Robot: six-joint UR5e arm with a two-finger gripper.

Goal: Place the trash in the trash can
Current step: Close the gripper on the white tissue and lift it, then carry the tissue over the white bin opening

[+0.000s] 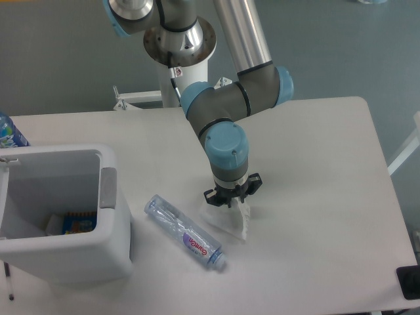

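The gripper (229, 197) stands right over the wrapper (230, 219), touching its upper edge; it has closed on it. Just left of the wrapper, the bottle (185, 231) lies flat on the bench (315, 197), running diagonally, cap end pointing away from the bin (59, 210).

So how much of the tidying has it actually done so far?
Both pieces are still on the table, so neither is binned yet. In hand: the gripper is down on the crumpled wrapper; it has gripped it. Left: the crushed bottle lies untouched beside the white trash can, which already holds some items.
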